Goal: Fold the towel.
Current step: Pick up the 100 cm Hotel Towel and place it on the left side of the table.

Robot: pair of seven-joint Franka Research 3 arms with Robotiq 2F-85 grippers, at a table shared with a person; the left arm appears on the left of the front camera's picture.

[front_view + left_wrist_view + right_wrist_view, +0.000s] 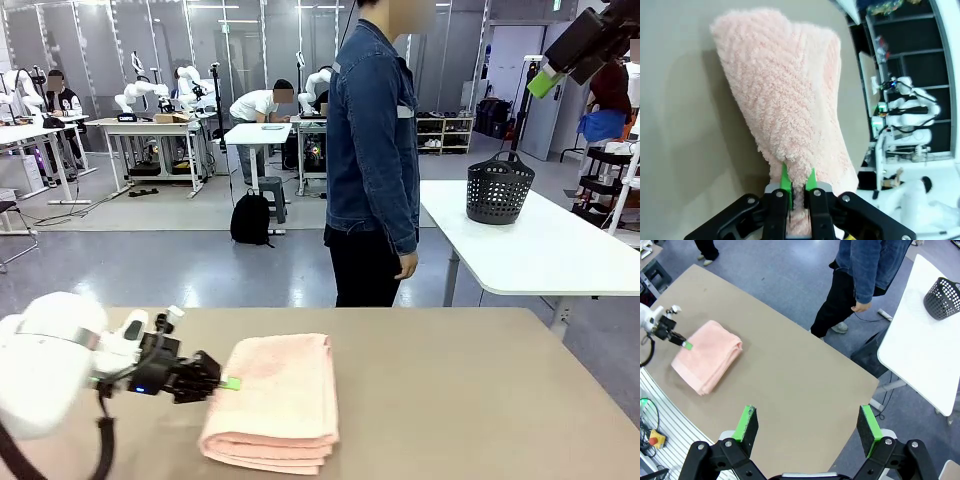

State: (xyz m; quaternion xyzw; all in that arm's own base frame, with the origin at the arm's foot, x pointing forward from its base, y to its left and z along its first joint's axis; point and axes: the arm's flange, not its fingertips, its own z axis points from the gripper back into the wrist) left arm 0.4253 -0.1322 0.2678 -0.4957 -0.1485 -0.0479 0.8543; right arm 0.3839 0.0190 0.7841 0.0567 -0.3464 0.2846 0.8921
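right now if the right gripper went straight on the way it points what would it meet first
Probably the bare tan table: the right gripper, open, points down past the folded towel, though depth is hard to judge.

Grey-blue floor (pixel 150 270), ceiling strip lights. Tan counter (pixel 450 400) in foreground; white table (pixel 540 250) far right, black basket (pixel 499 188) on it. Distant white workbenches (pixel 150 130); shelving behind, contents possibly shoes.

The towel's (pixel 790 100) left edge disappears between the left gripper's (pixel 798 181) green pads, its lower layers hidden beneath the top fold. The right gripper (pixel 545 80) is cut off by the picture's top corner, above the black basket (pixel 499 190).
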